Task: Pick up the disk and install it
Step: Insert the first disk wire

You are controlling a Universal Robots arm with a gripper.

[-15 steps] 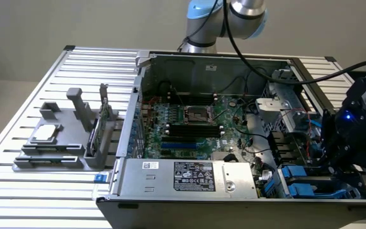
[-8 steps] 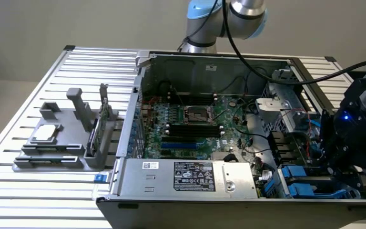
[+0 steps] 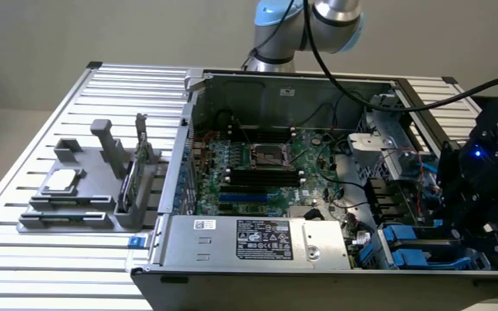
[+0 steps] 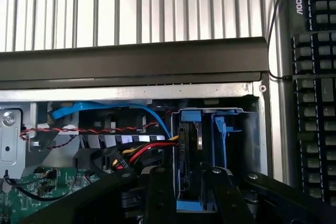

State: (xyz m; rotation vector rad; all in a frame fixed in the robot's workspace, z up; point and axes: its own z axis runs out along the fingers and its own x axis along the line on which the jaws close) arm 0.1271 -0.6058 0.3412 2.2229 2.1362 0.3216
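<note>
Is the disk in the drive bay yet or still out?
In: the disk stands on edge inside the blue drive bay, directly before the gripper.

Arm (image 3: 318, 23): silver tube links, light-blue joint cap, black cable alongside. Wrist housing (image 3: 491, 168): black, blue LED lit. Gripper (image 4: 189, 192): 2 matte-black fingers (image 4: 160, 195), screw heads near bases.

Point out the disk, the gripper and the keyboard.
disk (image 4: 190, 153): wrist view, its edge standing in the blue-railed bay.
gripper (image 4: 190, 190): wrist view, midway between the two black fingertips.
keyboard (image 4: 315, 77): wrist view, on its dark keys.
</note>
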